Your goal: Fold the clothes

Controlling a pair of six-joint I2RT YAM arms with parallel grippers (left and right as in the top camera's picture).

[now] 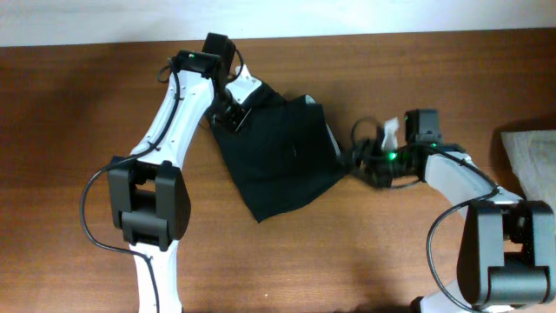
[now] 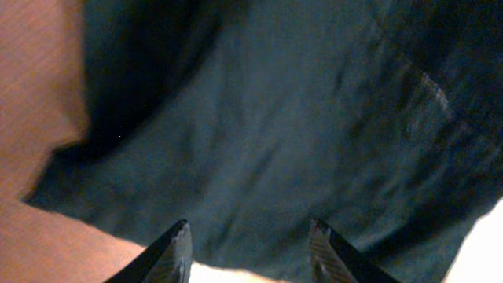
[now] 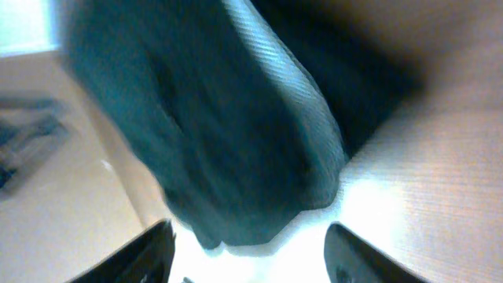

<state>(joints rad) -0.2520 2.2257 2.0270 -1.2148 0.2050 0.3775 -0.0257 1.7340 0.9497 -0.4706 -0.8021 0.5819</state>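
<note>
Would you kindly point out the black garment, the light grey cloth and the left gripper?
black garment point(image 1: 278, 156): overhead view, middle of the fabric.
light grey cloth point(image 1: 534, 156): overhead view, its visible middle.
left gripper point(image 2: 250, 236): left wrist view, midway between fingertips.

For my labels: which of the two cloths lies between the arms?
The black garment, mid-table; the light grey cloth sits apart at the right edge.
</note>
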